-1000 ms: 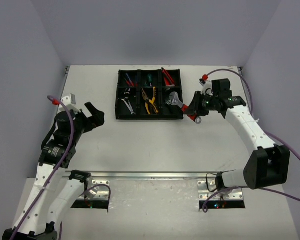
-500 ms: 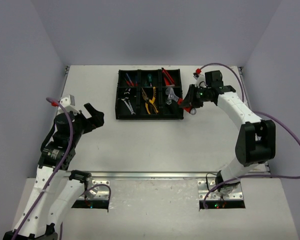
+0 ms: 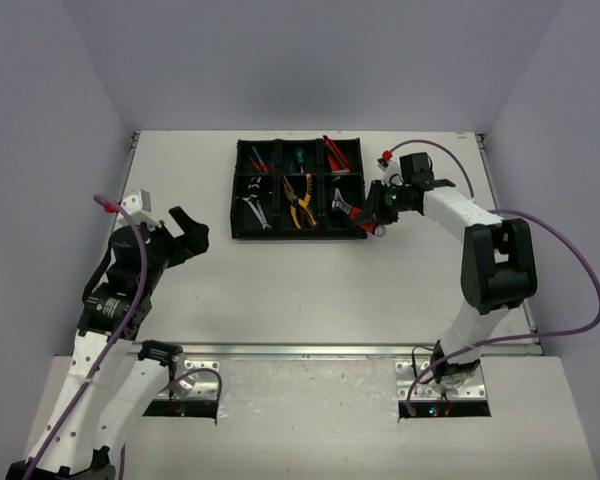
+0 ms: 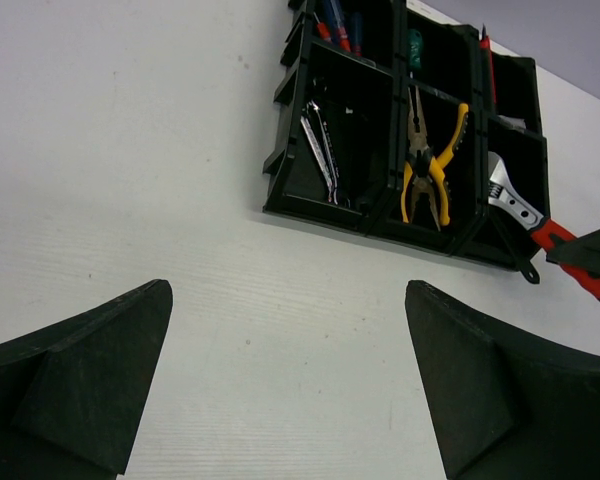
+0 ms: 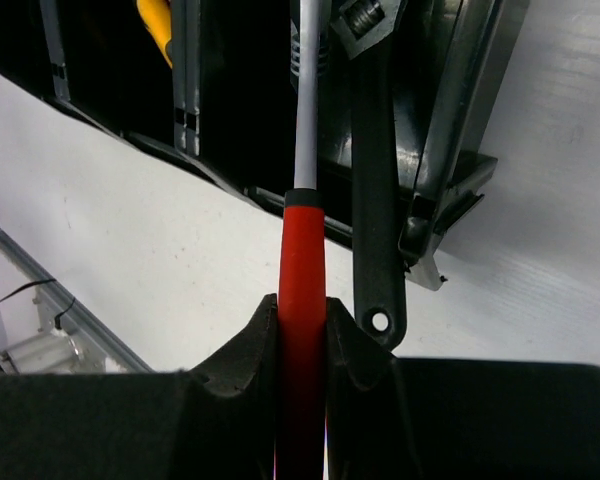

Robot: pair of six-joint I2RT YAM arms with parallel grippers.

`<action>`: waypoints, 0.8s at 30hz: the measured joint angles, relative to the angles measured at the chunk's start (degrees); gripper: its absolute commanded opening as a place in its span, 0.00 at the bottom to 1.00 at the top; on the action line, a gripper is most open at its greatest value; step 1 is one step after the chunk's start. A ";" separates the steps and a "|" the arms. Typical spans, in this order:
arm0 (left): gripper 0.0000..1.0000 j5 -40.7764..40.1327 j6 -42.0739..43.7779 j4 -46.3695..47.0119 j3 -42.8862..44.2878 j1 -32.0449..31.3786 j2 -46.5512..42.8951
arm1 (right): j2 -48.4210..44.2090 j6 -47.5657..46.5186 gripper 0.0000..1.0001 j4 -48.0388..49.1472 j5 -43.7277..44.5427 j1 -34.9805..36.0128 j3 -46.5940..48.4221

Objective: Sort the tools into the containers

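Note:
My right gripper (image 3: 376, 208) (image 5: 302, 310) is shut on the red handle of an adjustable wrench (image 5: 302, 245) (image 3: 354, 209) (image 4: 565, 247). The wrench's silver head reaches over the near right compartment of the black tray (image 3: 298, 234) (image 4: 320, 215) (image 5: 460, 130). A black-handled wrench (image 5: 378, 200) lies beside it, its handle end sticking out over the tray's edge. Other compartments hold yellow pliers (image 3: 299, 200) (image 4: 425, 165), silver spanners (image 3: 252, 208) (image 4: 320, 150), screwdrivers (image 3: 258, 158) and red knives (image 3: 335, 152). My left gripper (image 3: 188, 232) (image 4: 288, 300) hangs open and holds nothing over bare table left of the tray.
A metal rail (image 3: 290, 350) runs across the near table edge by the arm bases. Grey walls close the table on three sides. The right arm's cable (image 3: 560, 250) loops out to the right.
The right arm has swung left towards the tray with the red wrench, lowering its head over the near right compartment. The left arm has stayed put.

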 measured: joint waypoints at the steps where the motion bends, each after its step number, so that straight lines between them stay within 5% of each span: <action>1: 1.00 0.01 0.00 0.00 0.01 0.00 0.02 | 0.25 0.06 0.04 0.38 0.15 0.00 -0.06; 3: 1.00 0.03 0.00 0.00 0.01 0.00 0.07 | 0.57 0.20 0.17 1.04 0.70 0.00 -0.15; 5: 1.00 0.06 0.01 0.00 0.00 0.00 0.12 | 0.61 0.47 0.43 1.81 1.28 -0.01 -0.49; 8: 1.00 0.18 0.02 0.00 0.00 0.00 0.15 | 0.61 1.09 0.56 3.37 1.39 -0.02 -0.79; 22: 1.00 0.29 0.02 0.33 0.00 0.00 0.17 | 0.48 1.39 0.74 2.71 5.71 0.00 3.78; 23: 1.00 0.29 0.02 0.42 0.00 0.00 0.18 | 0.41 1.39 0.94 2.42 6.37 0.00 4.26; 24: 1.00 0.27 0.02 0.42 0.00 0.00 0.25 | 0.22 1.36 0.99 1.76 7.32 0.00 4.63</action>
